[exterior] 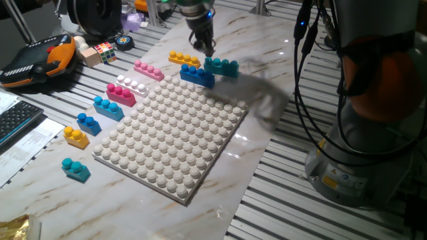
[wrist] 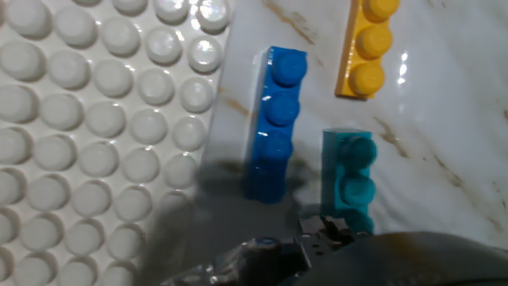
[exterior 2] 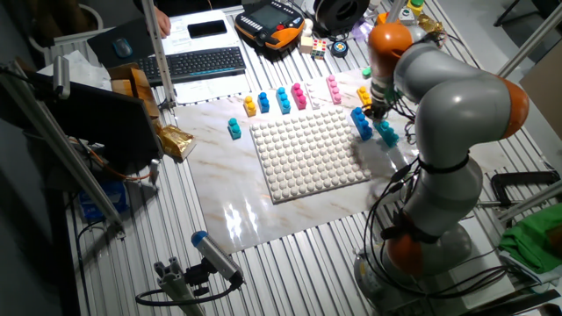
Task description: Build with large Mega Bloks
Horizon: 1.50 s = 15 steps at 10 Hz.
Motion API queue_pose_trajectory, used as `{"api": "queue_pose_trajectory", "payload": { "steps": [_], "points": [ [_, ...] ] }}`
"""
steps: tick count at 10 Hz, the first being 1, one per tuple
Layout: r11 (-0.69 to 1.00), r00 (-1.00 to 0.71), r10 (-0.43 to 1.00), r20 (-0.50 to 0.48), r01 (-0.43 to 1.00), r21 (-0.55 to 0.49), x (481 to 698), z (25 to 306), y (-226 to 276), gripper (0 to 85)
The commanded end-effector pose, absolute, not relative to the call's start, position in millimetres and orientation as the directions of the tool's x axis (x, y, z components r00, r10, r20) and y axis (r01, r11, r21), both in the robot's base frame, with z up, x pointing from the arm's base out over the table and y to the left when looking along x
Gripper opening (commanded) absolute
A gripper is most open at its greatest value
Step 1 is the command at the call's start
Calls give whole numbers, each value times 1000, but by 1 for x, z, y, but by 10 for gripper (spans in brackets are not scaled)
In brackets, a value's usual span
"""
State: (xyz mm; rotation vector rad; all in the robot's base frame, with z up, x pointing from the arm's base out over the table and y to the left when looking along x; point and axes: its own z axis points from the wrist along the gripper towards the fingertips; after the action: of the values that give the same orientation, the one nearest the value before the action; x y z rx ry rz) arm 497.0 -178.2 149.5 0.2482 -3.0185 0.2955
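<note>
My gripper [exterior: 209,47] hangs well above the marble table at the baseplate's far corner, over the gap between a teal brick [exterior: 221,66] and a blue brick [exterior: 197,75]. It holds nothing that I can see. Its fingers look close together, but I cannot tell if they are shut. In the hand view the blue brick [wrist: 275,119] lies beside the white studded baseplate [wrist: 95,135], with the teal brick [wrist: 349,179] to its right and a yellow brick [wrist: 369,48] beyond. The other fixed view shows the gripper [exterior 2: 379,105] over the blue brick [exterior 2: 361,124] and the teal brick [exterior 2: 385,132].
More bricks lie along the baseplate's [exterior: 173,133] left side: yellow [exterior: 183,59], pink [exterior: 148,70], white [exterior: 132,85], magenta [exterior: 121,94], light blue [exterior: 108,107], and small blue [exterior: 88,123], yellow [exterior: 76,136] and teal [exterior: 75,169] ones. A puzzle cube [exterior: 104,51] and a pendant [exterior: 37,59] sit far left.
</note>
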Motion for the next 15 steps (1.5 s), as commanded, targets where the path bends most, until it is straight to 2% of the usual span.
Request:
{"api": "queue_pose_trajectory", "payload": {
  "steps": [1,4,6,7,8,11,12,15],
  "points": [
    [967,-981,-156,114,-175,-183,497,149,-195,7],
    [961,-975,-174,139,-199,-192,498,147,-193,13],
    [959,-974,-176,144,-203,-200,500,142,-194,173],
    [956,-974,-180,138,-206,-209,500,138,-195,230],
    [958,-974,-182,136,-206,-198,499,133,-197,243],
    [965,-974,-177,142,-200,-167,499,130,-198,230],
    [979,-974,-153,166,-172,-111,499,130,-198,167],
    [975,-967,-169,191,-193,-115,499,130,-198,113]
  ]
}}
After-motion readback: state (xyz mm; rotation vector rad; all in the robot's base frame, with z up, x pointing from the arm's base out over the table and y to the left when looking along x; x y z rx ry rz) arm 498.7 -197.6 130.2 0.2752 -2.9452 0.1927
